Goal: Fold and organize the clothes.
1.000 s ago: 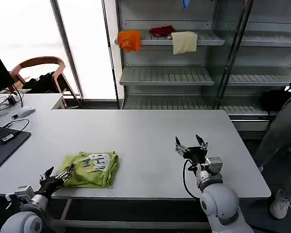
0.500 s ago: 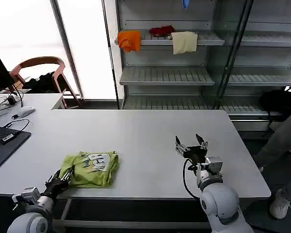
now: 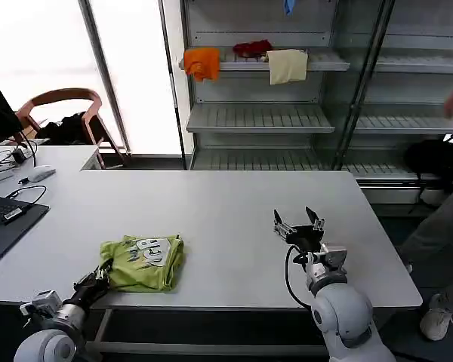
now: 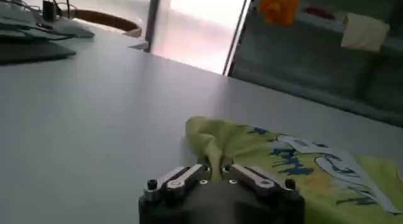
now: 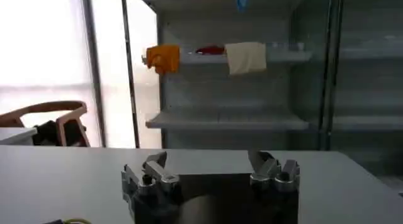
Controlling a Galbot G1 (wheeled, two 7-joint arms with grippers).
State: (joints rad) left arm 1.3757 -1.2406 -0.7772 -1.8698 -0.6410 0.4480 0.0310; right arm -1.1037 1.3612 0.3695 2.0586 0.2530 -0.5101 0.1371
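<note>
Left hand (image 3: 98,277): pressed together at folded lime-green T-shirt (image 3: 143,262) edge, pinch unclear. Right hand (image 3: 300,228): spread, above table (image 3: 211,211).

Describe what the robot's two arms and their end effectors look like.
Both arms end in rounded light-grey joint housings. The right end effector is black, with two spiky dark fingers on silver metal links; a black cable loops down from it to the wrist. The left end effector looks the same: black body, silver bolted finger links, grey wrist section behind.
</note>
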